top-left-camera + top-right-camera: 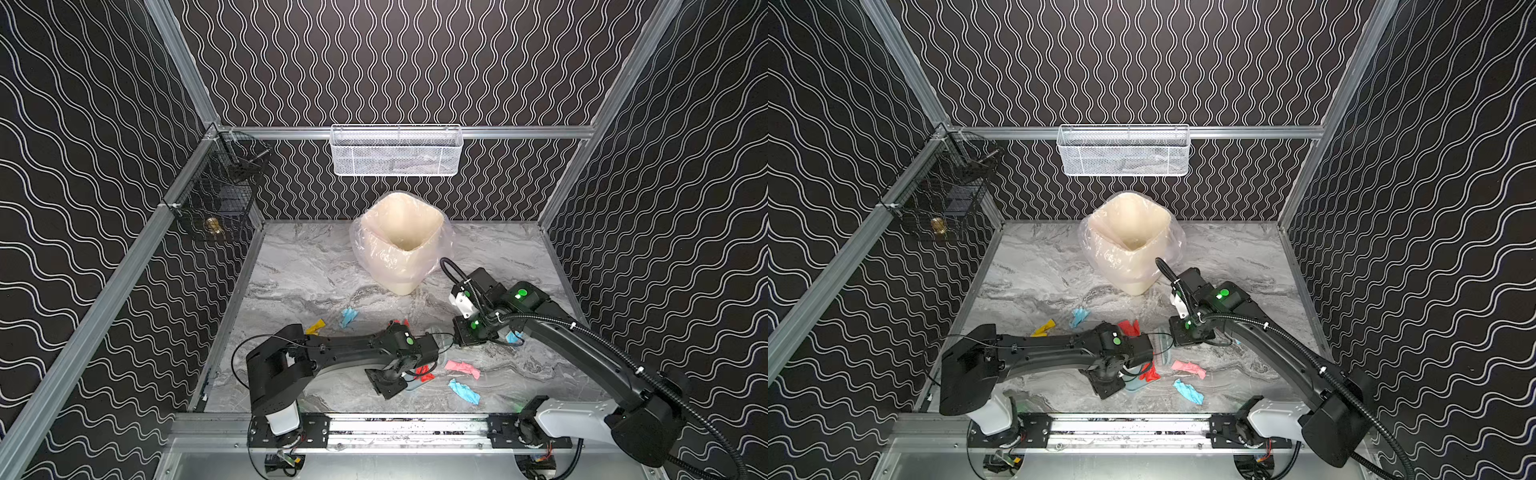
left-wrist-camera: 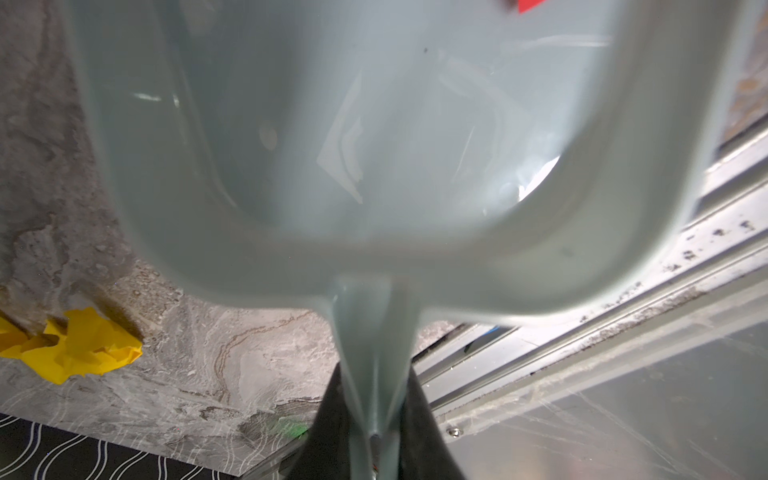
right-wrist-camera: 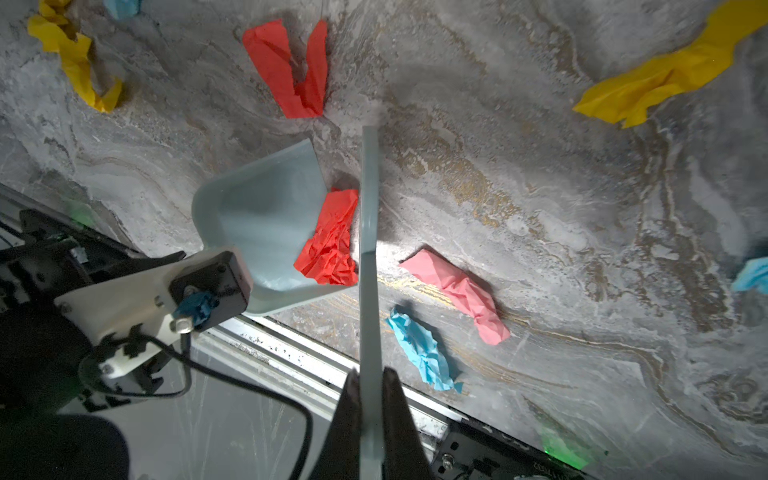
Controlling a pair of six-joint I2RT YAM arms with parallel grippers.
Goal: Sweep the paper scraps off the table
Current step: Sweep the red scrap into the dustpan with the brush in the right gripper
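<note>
My left gripper (image 2: pixel 376 374) is shut on the handle of the pale blue dustpan (image 2: pixel 374 145), which fills the left wrist view. Its mouth rests on the marble table (image 1: pixel 299 274) with a crumpled red scrap (image 3: pixel 332 237) lying in it. My right gripper (image 3: pixel 371 374) is shut on the pale blue brush (image 3: pixel 369 232), seen edge-on right beside that scrap. Loose paper scraps lie around: yellow (image 1: pixel 316 326), light blue (image 1: pixel 348 316), red (image 1: pixel 399 323), pink (image 1: pixel 462 368) and blue (image 1: pixel 464 391). Another yellow one (image 3: pixel 660 79) shows in the right wrist view.
A cream bin (image 1: pixel 401 241) lined with clear plastic stands at the back middle of the table. A white mesh basket (image 1: pixel 397 151) hangs on the back wall and a black wire basket (image 1: pixel 224 195) on the left rail. The aluminium front rail (image 1: pixel 395 428) runs along the near edge of the table.
</note>
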